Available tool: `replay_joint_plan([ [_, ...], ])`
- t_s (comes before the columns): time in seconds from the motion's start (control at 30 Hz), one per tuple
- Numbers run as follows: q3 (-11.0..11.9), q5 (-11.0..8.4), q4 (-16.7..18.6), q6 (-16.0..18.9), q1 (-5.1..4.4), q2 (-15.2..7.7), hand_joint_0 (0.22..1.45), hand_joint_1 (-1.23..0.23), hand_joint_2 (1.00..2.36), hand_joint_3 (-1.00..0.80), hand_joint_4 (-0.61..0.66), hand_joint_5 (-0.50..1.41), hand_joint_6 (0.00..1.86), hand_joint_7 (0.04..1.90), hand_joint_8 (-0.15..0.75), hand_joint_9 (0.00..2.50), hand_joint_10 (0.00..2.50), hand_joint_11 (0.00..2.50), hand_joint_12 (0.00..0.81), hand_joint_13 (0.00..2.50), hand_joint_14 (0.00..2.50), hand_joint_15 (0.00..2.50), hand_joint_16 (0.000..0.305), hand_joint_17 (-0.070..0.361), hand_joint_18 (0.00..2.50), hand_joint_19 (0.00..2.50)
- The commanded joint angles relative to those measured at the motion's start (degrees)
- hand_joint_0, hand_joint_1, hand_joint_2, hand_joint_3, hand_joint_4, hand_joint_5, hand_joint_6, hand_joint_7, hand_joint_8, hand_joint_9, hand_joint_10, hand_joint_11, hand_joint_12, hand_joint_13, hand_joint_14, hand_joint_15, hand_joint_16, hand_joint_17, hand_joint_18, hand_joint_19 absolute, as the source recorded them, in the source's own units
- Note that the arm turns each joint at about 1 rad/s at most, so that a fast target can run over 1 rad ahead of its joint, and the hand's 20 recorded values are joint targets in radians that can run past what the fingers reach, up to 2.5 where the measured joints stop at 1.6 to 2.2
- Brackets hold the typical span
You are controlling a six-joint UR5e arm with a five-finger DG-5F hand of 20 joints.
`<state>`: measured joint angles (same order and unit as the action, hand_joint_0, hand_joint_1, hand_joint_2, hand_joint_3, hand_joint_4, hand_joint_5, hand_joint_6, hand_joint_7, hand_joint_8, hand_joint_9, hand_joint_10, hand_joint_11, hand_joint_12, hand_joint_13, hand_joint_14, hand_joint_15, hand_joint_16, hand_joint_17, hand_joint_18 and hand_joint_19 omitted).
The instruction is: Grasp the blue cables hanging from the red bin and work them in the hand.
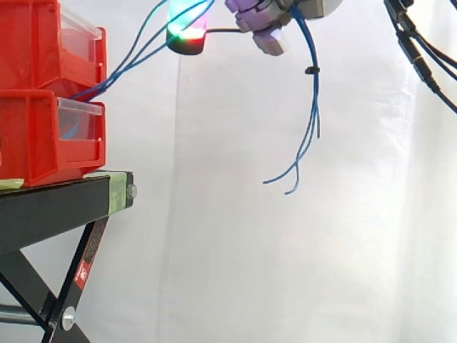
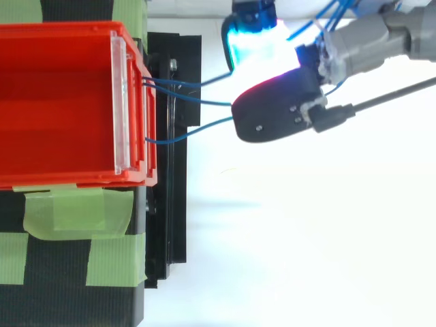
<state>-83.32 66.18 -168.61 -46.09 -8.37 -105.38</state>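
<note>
**Hand closed on cables, up and right of the bins**

Hand (image 1: 265, 30) sits high at the top edge of the side view, well right of the bins and clear above the stand. Fingers are curled in, with the blue cables (image 1: 314, 107) caught between them, so it has a hold on the bundle. One pad (image 1: 187, 34) glows green, red and magenta, and the cables pass right against it. From above, a second pad (image 2: 251, 37) shows cyan, and a dark fingertip with a magenta rim lies over the cables just right of the stand.

Cables: at least three strands leave the front of the lower bin (image 1: 28, 136), counted in the top view as two close together and one apart. They rise in a slant to the hand, off the stand the whole way. Past the hand they hang down free on its right side. One black tie (image 1: 311, 70) binds them a little below the hand. Below the tie they spread out, and two loose ends curl out to the left at the bottom.

Bins: two, red, stacked, each with a clear front panel. The upper bin (image 1: 28, 43) sits square on the lower.

Stand (image 1: 50, 204): one, black, with green tape (image 2: 75, 211) in several strips on its top. White curtain (image 1: 285, 271) behind.
</note>
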Motion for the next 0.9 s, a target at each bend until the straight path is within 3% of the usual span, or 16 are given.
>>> replay_joint_plan([
  [0.0,0.0,0.17,-0.4,1.1,-0.42,0.0,0.87,-0.75,1.03,-0.33,0.24,0.77,0.01,1.55,0.510,1.91,2.50,2.50,0.704,2.07,2.50,2.08,0.209,0.157,2.42,0.76],
  [0.5,0.0,0.88,1.0,1.0,-0.68,0.0,0.88,-0.75,1.03,-0.38,0.23,0.75,0.01,1.59,0.510,1.91,2.50,2.50,0.704,2.07,2.50,2.08,0.209,0.157,2.42,0.76],
  [0.87,0.0,0.70,-1.5,0.9,-0.68,0.0,0.88,-0.74,1.03,-0.40,0.24,0.74,0.00,1.59,0.510,1.91,2.50,2.50,0.704,2.07,2.50,2.08,0.209,0.157,2.42,0.76],
])
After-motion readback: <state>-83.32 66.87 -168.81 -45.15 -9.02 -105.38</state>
